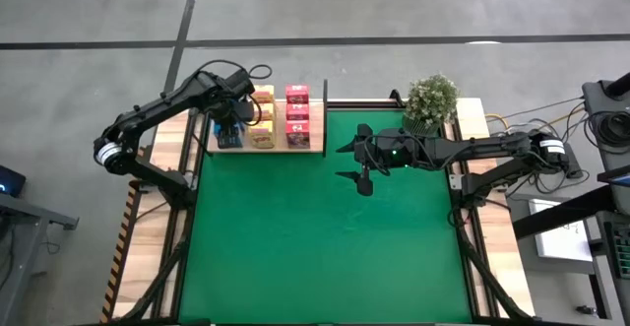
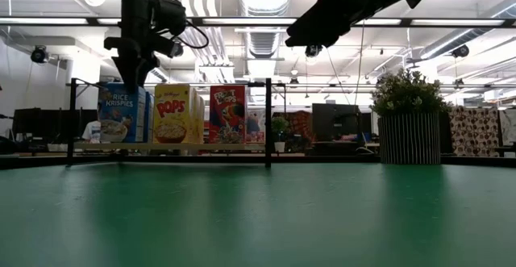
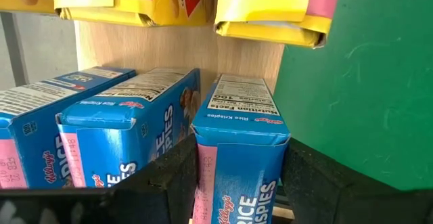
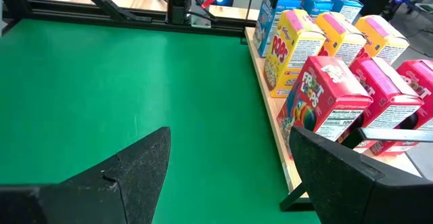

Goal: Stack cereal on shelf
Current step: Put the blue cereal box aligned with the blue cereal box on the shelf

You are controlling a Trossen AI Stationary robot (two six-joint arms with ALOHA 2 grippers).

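Note:
The shelf [image 1: 317, 119], a light-wood board with black posts, lies at the far left of the green mat [image 1: 315, 237]. Cereal boxes stand on it in rows: blue [image 2: 121, 114], yellow [image 1: 262, 119] and pink [image 1: 297, 114]. My left gripper [image 1: 228, 129] points down over the blue row, shut on the blue box [image 3: 237, 136] nearest the mat. Two more blue boxes stand beside it. My right gripper [image 1: 356, 163] hangs open above the mat to the right of the shelf, nothing between its fingers [image 4: 338, 170]. My left gripper has the blue box between its two fingers [image 3: 169, 183], one on each broad side [image 3: 205, 176] near the top. The fingers come from above, pointing down. The box stands upright in line with its neighbours, its base on the shelf.
A potted plant [image 1: 431, 99] stands at the mat's far right corner. The shelf's black posts [image 2: 268, 122] rise at its ends. Most of the green mat in front of the shelf is bare.

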